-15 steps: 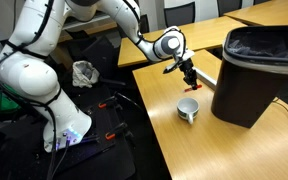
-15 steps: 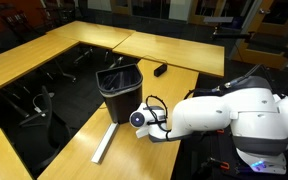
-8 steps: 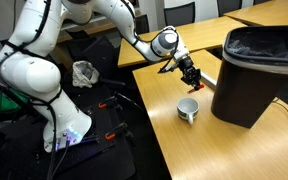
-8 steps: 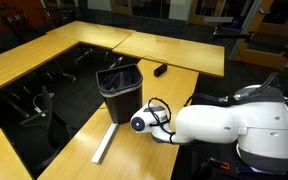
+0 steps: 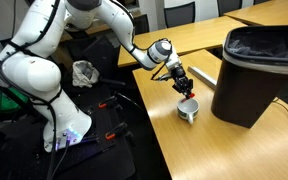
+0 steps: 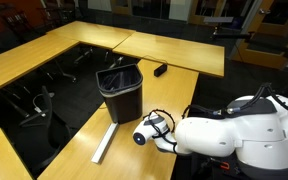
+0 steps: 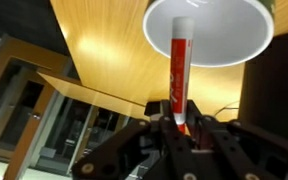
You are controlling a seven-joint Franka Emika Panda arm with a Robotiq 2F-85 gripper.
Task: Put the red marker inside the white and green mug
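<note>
Placement step, shortly before release. My tool [image 5: 184, 87] hangs directly over the white and green mug [image 5: 188, 109], which stands upright on the bench [image 5: 234, 150] just beside the black bin [image 5: 252, 70]. In the wrist view the jaws are pinched on the near end of the red marker [image 7: 178, 70]. The marker is held at a strong slant, its pale far end pointing down into the round white mouth of the mug. It sits off centre in that opening, closer to one wall than to the middle. Whether the tip is below the rim I cannot tell. In an exterior view the tool looks close above the cup but apart from it. I judge the carry done and the insertion in hand; the marker is not yet resting in the mug. The next move, as I read it, calls for a release from this height, keeping the tip clear of the nearer wall. The jaws would spread so that the marker drops and leans on the rim. The mug looks small and light, so a sideways nudge from marker or tool could tip it or slide it toward the bin. In an exterior view the grey-white tube [image 6: 105, 144] lies on the bench near the bin, and the arm's body hides the mug there.
</note>
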